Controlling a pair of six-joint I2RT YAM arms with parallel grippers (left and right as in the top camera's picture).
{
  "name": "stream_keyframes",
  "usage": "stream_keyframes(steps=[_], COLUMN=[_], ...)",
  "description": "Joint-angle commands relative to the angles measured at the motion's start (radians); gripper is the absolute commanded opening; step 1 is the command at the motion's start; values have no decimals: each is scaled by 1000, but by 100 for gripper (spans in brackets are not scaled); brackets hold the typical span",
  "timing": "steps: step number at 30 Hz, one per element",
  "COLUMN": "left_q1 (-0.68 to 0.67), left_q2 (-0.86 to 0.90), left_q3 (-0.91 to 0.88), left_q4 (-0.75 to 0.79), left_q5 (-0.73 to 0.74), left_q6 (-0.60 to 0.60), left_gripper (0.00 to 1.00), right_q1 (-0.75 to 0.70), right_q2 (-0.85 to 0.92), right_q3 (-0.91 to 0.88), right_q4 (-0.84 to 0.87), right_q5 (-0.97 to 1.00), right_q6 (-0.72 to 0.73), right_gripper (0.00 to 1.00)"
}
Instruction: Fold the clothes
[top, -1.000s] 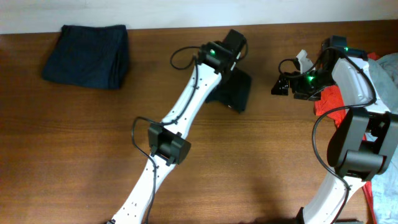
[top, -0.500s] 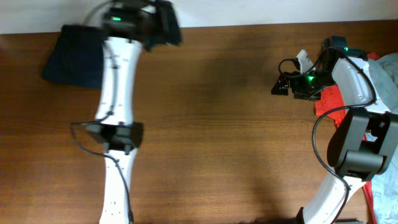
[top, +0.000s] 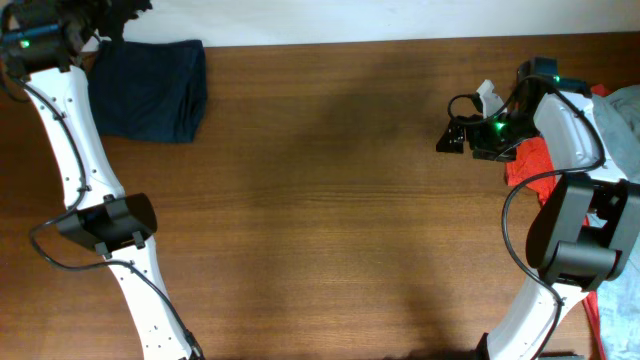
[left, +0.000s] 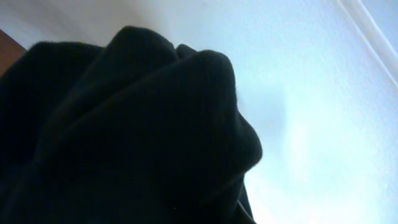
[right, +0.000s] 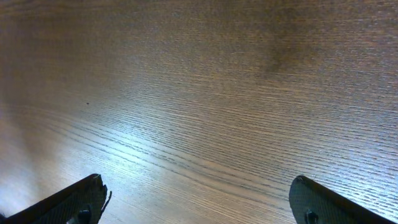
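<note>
The black T-shirt (left: 124, 137) hangs bunched at the table's 10 o'clock corner, filling the left wrist view, and the left gripper (top: 100, 18) is clenched on it there. Just at 4 o'clock from that gripper, the folded navy garment (top: 150, 85) lies flat on the wooden table (top: 320, 220). Well apart, at 2 o'clock, the right gripper (top: 452, 136) hovers over bare wood with its fingers (right: 81, 199) spread wide and holding nothing. A red cloth (top: 530, 160) and a pale grey-blue one (top: 622, 110) sit at the 3 o'clock edge.
</note>
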Motion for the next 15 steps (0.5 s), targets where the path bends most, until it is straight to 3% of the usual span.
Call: stream_keyframes(steps=[1,5,7,15], left_q1=[-2,7,20,33], left_q2=[41,90,143,232], left_q3=[-34,-66,-66,-66], left_q4=[49,84,128,54], left_q5=[98,128,229,229], left_q6=[-53,-85,-86,-84], left_gripper=[0,1,0,1], right_q1=[3,3,3,3], right_q2=[-8,-8,-8,-8], right_q3=[16,16,16,16], right_q4=[0,0,0,0], right_q5=[8,8,8,8], right_q6=[-8,-8,-8,-8], right_gripper=[99,99,99,99])
